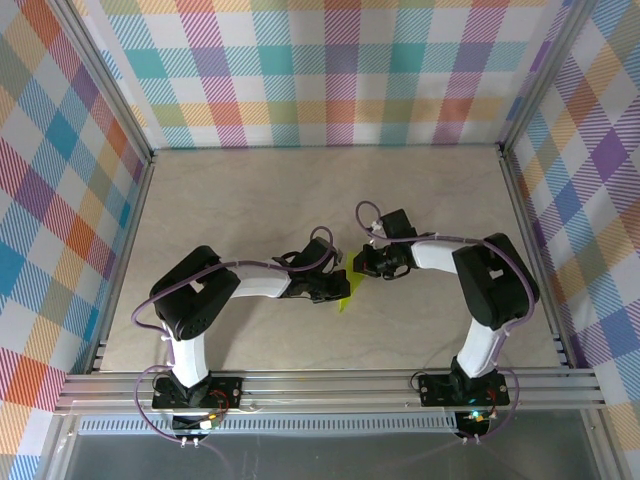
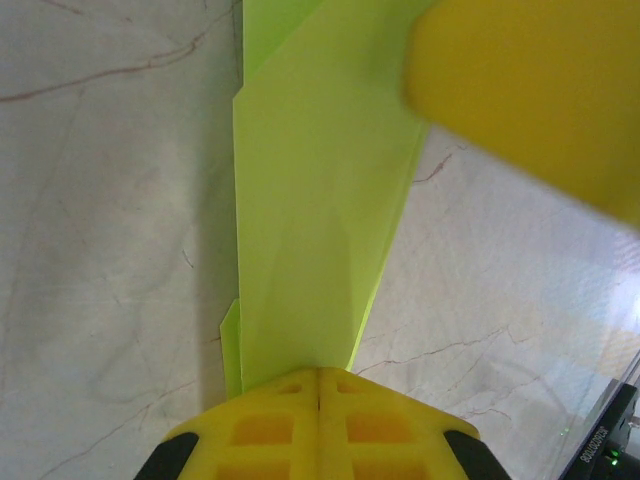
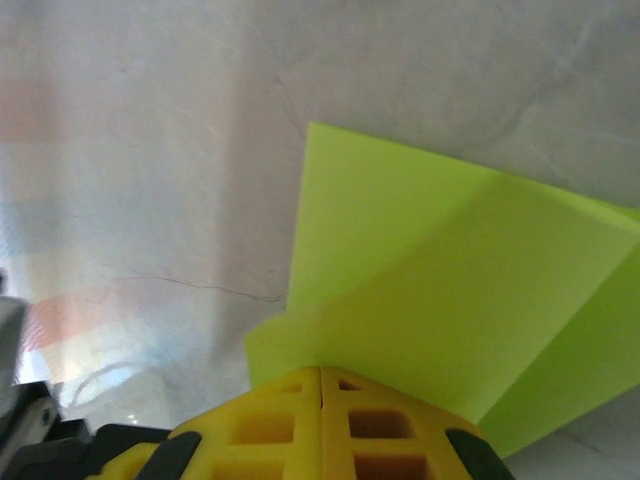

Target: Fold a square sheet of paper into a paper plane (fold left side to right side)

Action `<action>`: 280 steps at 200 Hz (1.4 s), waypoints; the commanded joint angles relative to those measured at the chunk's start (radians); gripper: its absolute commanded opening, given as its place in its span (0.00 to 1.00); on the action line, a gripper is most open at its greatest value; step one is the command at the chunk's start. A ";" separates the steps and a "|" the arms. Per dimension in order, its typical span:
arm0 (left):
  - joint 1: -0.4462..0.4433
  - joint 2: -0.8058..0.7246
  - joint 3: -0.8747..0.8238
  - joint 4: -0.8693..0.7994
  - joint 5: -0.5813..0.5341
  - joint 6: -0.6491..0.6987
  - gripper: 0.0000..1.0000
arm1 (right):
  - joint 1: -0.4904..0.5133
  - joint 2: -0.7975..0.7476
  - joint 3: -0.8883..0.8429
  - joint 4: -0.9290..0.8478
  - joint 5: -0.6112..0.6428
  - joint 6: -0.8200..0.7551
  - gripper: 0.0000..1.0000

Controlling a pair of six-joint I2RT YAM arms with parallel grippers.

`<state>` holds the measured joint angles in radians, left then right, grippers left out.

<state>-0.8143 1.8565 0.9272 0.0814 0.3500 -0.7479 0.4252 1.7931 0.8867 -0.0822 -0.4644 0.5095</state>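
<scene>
Pinching the lime paper (image 1: 344, 299) from opposite sides, the left gripper (image 2: 320, 372) and right gripper (image 3: 320, 370) meet near the middle of the pale, marble-veined table (image 1: 250, 200). Each has its blocky yellow fingers (image 2: 270, 432) pressed together on the sheet. The paper is thin and matte, folded into a long narrow shape with sharp creases and overlapping angled flaps.

Folded lime paper (image 3: 440, 290) between tight-pressed yellow fingers (image 3: 280, 395)
</scene>
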 commanded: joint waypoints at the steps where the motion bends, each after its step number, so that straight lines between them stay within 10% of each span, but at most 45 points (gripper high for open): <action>1: -0.013 0.078 -0.046 -0.233 -0.077 -0.013 0.00 | -0.002 0.029 0.026 0.015 0.007 -0.019 0.00; 280: -0.013 0.087 -0.057 -0.262 -0.092 -0.033 0.00 | -0.226 0.145 0.186 -0.052 0.031 -0.100 0.00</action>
<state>-0.8162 1.8668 0.9470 0.0582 0.3428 -0.7700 0.2382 1.9274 1.0336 -0.1219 -0.5346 0.4480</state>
